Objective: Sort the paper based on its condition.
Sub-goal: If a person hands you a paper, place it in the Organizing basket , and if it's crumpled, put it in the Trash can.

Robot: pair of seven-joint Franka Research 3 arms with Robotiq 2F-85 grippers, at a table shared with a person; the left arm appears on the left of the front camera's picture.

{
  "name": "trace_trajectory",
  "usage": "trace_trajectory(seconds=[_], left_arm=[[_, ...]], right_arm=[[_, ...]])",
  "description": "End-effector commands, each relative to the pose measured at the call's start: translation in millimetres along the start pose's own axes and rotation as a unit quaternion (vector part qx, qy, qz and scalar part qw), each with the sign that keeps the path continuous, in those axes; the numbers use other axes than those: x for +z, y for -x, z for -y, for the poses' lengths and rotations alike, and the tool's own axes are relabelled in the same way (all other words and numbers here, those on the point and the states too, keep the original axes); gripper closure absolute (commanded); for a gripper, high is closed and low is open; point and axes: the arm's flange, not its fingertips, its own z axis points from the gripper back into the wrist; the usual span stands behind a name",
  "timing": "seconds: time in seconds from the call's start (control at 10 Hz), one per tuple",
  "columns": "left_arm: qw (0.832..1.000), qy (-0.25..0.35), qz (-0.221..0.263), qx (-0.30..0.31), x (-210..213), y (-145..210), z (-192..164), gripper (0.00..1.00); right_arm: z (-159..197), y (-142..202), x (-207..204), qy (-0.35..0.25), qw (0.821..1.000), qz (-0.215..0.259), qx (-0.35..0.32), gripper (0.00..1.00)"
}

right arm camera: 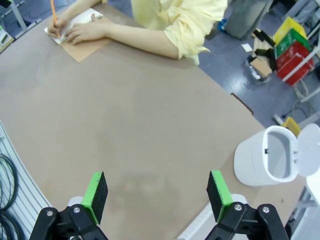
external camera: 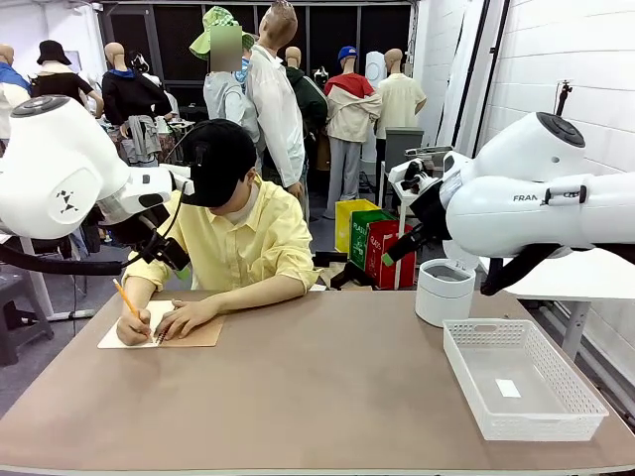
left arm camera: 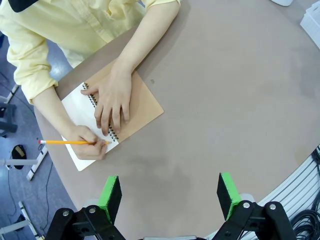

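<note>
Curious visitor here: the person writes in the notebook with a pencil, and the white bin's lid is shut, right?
No: the lid of the white bin stands open, as the right wrist view shows. The person does write in the notebook with a pencil.

You can't read the notebook page [left arm camera: 77,107] near the table's [external camera: 317,397] far left edge: the person's hands [left arm camera: 112,97] cover most. The basket's [external camera: 464,382] label [external camera: 507,388] is too small.
</note>
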Motion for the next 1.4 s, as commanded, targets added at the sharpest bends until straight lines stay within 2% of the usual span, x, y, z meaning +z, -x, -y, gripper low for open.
trace_trajectory(seconds=[0.0, 0.5, 0.7, 0.9, 1.3], left_arm=[[1.000, 0.004, -0.001, -0.001, 7.4, 4.9, 1.0, 0.00], [0.998, -0.021, 0.003, 0.059, 28.1, 10.4, -8.8, 0.00], [0.998, -0.016, 0.000, 0.065, 25.9, 9.8, -12.0, 0.00], [0.998, -0.006, 0.003, 0.067, 23.6, 7.1, -14.8, 0.00], [0.999, -0.019, 0.003, 0.050, 25.1, 11.6, -16.2, 0.00]], right_arm=[[6.7, -1.0, -2.8, -0.033, 0.999, 0.027, 0.015, 0.00], [12.0, -6.1, -5.4, -0.070, 0.995, 0.063, 0.034, 0.00], [11.4, -9.9, -8.0, -0.084, 0.993, 0.073, 0.049, 0.00], [11.6, -14.8, -9.4, -0.059, 0.995, 0.070, 0.037, 0.00], [2.8, -7.1, 0.3, -0.065, 0.995, 0.057, 0.041, 0.00]])
